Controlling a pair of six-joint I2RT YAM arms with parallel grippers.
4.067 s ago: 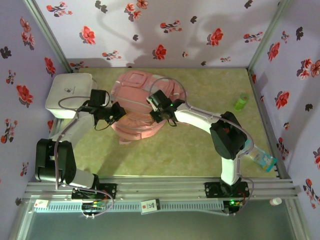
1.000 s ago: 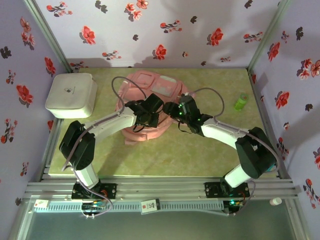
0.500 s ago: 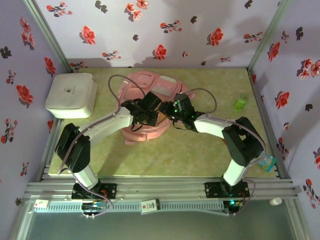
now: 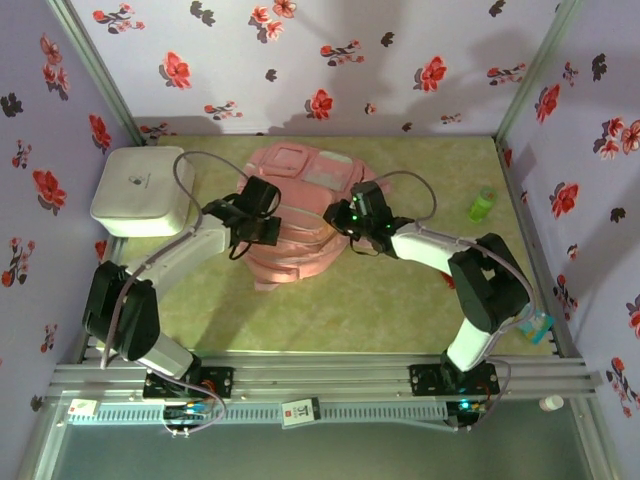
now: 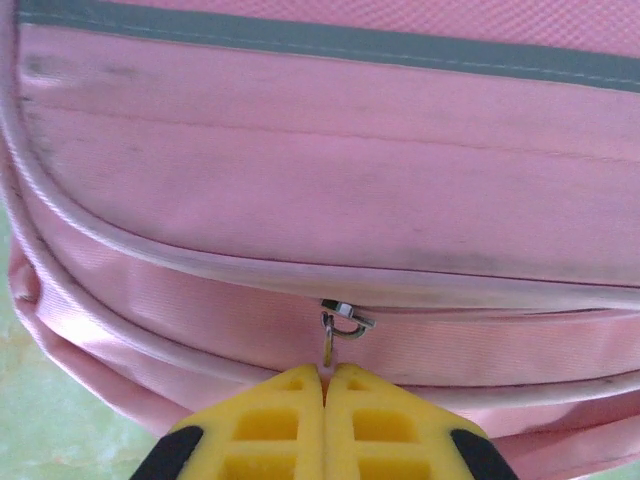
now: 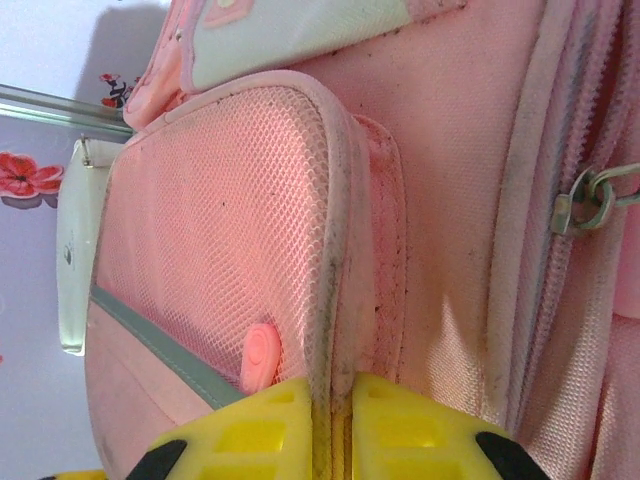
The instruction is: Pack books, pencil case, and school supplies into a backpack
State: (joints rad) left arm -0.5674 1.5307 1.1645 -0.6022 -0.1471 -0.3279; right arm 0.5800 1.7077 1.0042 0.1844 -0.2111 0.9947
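- Left end effector (image 5: 323, 375): fingers pressed together, pinching the ring of a zipper pull (image 5: 338, 320) on the backpack's (image 4: 300, 248) left side.
- Right end effector (image 6: 333, 385): narrow, nipping the piped edge of the backpack's mesh pocket (image 6: 200, 230).
- White box (image 4: 140, 190) sits far-left and a green object (image 4: 483, 203) far-right, both apart from the backpack.
- The backpack lies flat mid-counter (image 4: 420, 300), long axis near-to-far, mint panel (image 4: 325, 175) farthest.

Pink backpack (image 4: 296, 252), lilac red-flowered walls (image 4: 300, 60)
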